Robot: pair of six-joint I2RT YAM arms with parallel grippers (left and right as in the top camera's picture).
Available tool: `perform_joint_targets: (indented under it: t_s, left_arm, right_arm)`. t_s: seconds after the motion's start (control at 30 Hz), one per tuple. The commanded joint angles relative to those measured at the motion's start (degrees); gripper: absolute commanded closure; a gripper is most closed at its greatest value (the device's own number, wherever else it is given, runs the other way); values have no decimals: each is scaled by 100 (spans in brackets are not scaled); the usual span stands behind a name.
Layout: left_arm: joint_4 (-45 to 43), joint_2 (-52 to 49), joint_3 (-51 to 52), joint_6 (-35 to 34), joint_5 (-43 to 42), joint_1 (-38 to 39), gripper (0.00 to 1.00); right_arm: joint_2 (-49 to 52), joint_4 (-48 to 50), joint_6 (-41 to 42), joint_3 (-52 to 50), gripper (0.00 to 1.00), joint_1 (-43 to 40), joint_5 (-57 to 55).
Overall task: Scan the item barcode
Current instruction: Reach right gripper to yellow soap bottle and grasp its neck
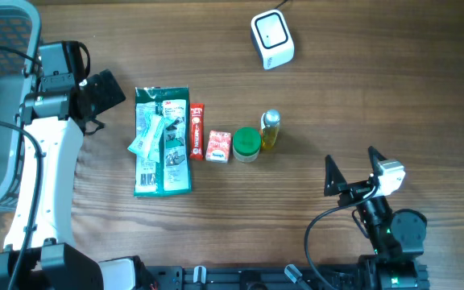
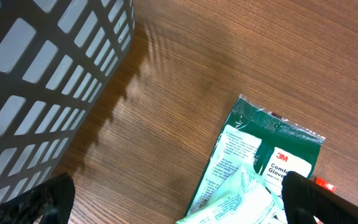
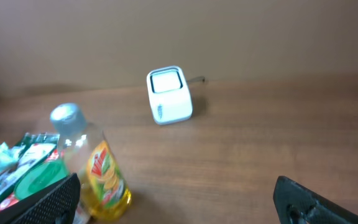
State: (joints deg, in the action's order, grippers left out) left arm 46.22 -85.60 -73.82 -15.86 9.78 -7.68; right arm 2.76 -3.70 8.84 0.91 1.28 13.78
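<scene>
Currently both claws are spread wide, and neither one pinches anything. The left claw [image 1: 105,93] hangs over the left part of the bench [image 1: 361,89], between the grey basket [image 1: 2,121] at the bench's left edge and the row of items. In the left wrist view its two dark fingers [image 2: 319,199] show at the bottom corners, far apart. Between them lies the upper end of the green glove pack [image 2: 253,162], and the grid wall of the basket fills the upper left.

The items lie in one row in the middle of the bench. Seen from overhead, from left to right, they are:
- the glove pack, flat and the biggest, with a pale green sachet [image 1: 147,135] lying across it
- a red stick pack [image 1: 196,130], just beside its right edge
- a small red box [image 1: 218,146]
- a green-lidded jar [image 1: 246,145]
- a yellow bottle [image 1: 270,131] with a silver cap

The last three stand very close together; I cannot tell if they touch.

The white scanner [image 1: 272,38] stands alone at the far side of the bench, well apart from the row.

The right claw [image 1: 353,165] is over the near right part of the bench, well apart from the items. Its wrist view is a little blurred. It shows the bottle upright at the left, the jar beside it, and the scanner further back near the middle.
</scene>
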Motion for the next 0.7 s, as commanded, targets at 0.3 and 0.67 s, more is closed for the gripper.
perform_joint_targets:
  t_s: [0.3, 0.67]
  left_arm:
    - [-15, 11, -33, -111, 9, -33, 0]
    - [-15, 11, -33, -114, 9, -33, 0]
  right_arm:
    - [3187, -3504, -144, 5458, 0, -28, -7]
    - [6459, -6024, 70, 8111, 13, 2, 1263]
